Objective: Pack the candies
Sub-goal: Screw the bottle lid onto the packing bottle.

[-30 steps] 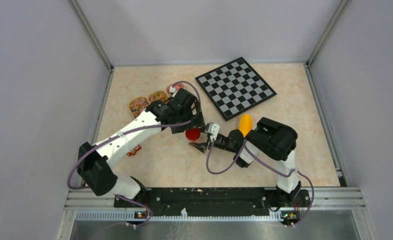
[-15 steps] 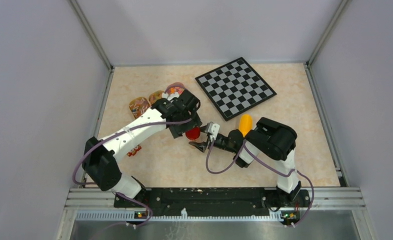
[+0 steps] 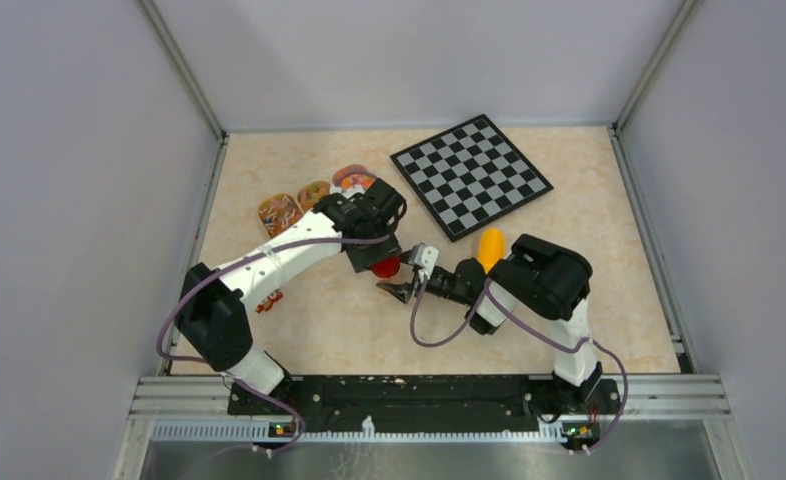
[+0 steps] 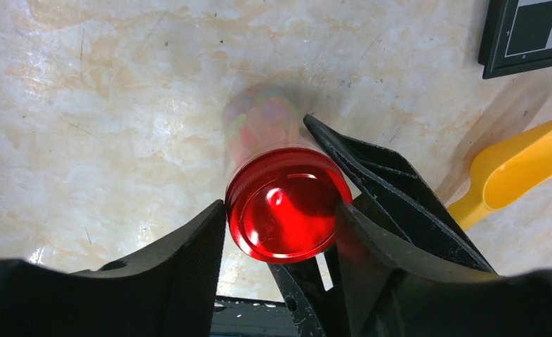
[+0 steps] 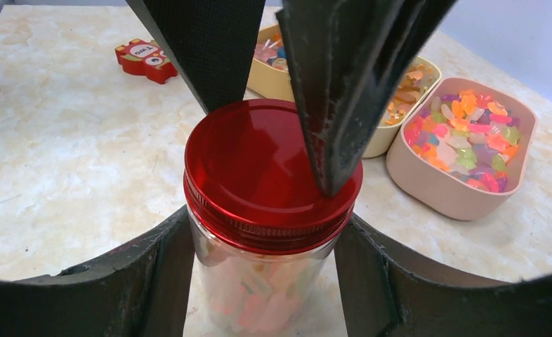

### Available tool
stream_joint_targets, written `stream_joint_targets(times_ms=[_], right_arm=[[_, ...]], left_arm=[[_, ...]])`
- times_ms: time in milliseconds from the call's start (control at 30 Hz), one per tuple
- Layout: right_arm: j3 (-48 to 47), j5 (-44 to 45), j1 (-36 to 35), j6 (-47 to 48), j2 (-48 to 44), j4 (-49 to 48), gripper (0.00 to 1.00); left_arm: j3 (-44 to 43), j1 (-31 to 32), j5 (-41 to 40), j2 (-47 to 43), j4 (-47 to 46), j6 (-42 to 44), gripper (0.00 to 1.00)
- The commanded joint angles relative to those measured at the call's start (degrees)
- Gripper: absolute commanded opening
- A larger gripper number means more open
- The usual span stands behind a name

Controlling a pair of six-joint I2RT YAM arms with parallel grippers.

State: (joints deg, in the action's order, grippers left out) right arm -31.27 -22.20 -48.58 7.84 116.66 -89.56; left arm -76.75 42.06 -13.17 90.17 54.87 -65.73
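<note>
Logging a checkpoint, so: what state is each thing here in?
trays, open, holding candies
jar, upright, candies inside
red lid, on the jar
scoop, lying flat, unheld
left tool, closing on the red lid
right tool, closed on the jar

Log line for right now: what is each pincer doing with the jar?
left pincer: closing on red lid | right pincer: clamped on jar | jar: upright, candies inside, lid on
</note>
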Motion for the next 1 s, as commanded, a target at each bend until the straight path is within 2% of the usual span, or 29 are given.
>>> stream_joint_targets(times_ms=[0, 200, 433, 567, 700, 800, 900, 933, 967], right_arm=[[0.45, -1.91, -0.42, 1.8, 2.56, -8.99, 0.46], [0.86, -4.6, 0.46, 2.45, 2.34, -9.01, 0.46], [0.7, -6.63, 1.33, 2.06, 2.34, -9.03, 0.45], [0.85, -7.07, 1.46, 2.11, 2.26, -8.98, 0.45], [0.72, -7.27, 1.46, 2.12, 2.34, -9.02, 0.45], [0.68, -7.42, 1.47, 2.08, 2.39, -8.97, 0.45], [0.59, -7.33, 1.47, 1.96, 2.43, -9.02, 0.45], [0.59, -7.33, 1.47, 1.93, 2.41, -9.05, 0.45], [0.59, -7.26, 1.47, 1.92, 2.43, -9.03, 0.45]], left_arm=[[0.27, 0.3, -0.78, 0.5, -1.06, 3.75, 0.6], [1.21, 0.34, -2.85, 1.22, -3.99, 19.06, 0.55], [8.3, 0.35, 11.37, -1.61, -19.97, 38.64, 0.54], [9.49, 0.3, 15.76, -2.36, -22.81, 47.95, 0.52], [9.24, 0.3, 18.01, -2.09, -23.24, 53.82, 0.53], [6.75, 0.15, 15.66, -1.4, -20.83, 52.76, 0.71], [2.3, -0.12, 14.95, -0.68, -18.54, 50.6, 0.8], [0.59, -0.12, 14.17, -0.51, -17.7, 49.3, 0.86], [-1.58, -0.14, 13.7, -0.38, -16.9, 47.74, 0.97]])
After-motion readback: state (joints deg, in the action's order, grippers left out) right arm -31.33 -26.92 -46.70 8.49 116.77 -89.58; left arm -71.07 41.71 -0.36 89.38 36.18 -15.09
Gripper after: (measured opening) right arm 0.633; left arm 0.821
